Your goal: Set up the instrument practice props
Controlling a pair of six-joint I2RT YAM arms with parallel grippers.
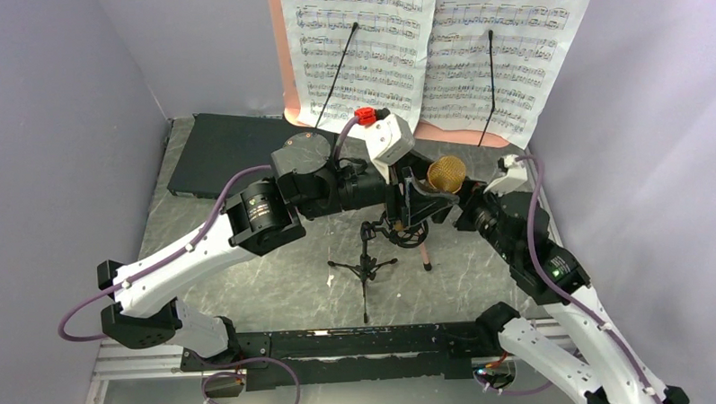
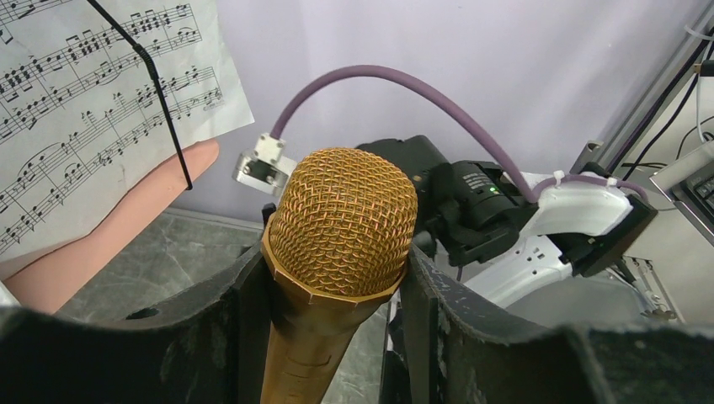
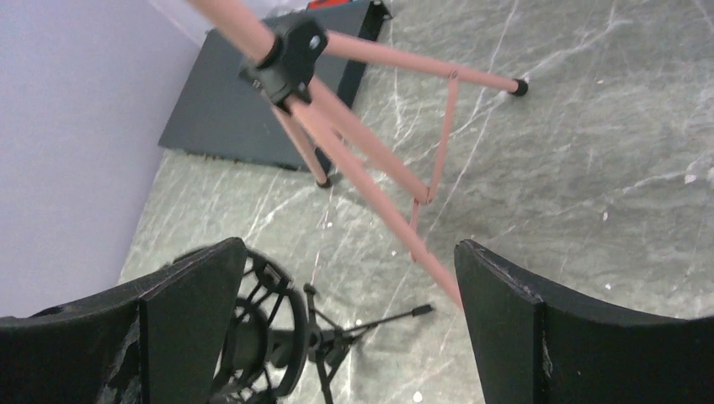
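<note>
My left gripper (image 2: 337, 295) is shut on the gold microphone (image 2: 345, 220), its black fingers (image 2: 244, 320) pressing the neck just under the mesh head. From above, the microphone (image 1: 445, 174) is held over the ring mount (image 1: 407, 229) of the small black tripod mic stand (image 1: 366, 266); its lower end is hidden. My right gripper (image 3: 345, 248) is open and empty, with the ring mount (image 3: 274, 332) beside its left finger. The right gripper (image 1: 455, 211) sits just right of the microphone. The pink music stand (image 1: 442, 132) at the back holds two sheet-music pages (image 1: 358, 49), (image 1: 502, 49).
A flat black box (image 1: 227, 153) lies at the back left against the wall. The music stand's pink tripod legs (image 3: 370, 160) spread over the marble floor close behind the mic stand. Purple walls close in the left, back and right.
</note>
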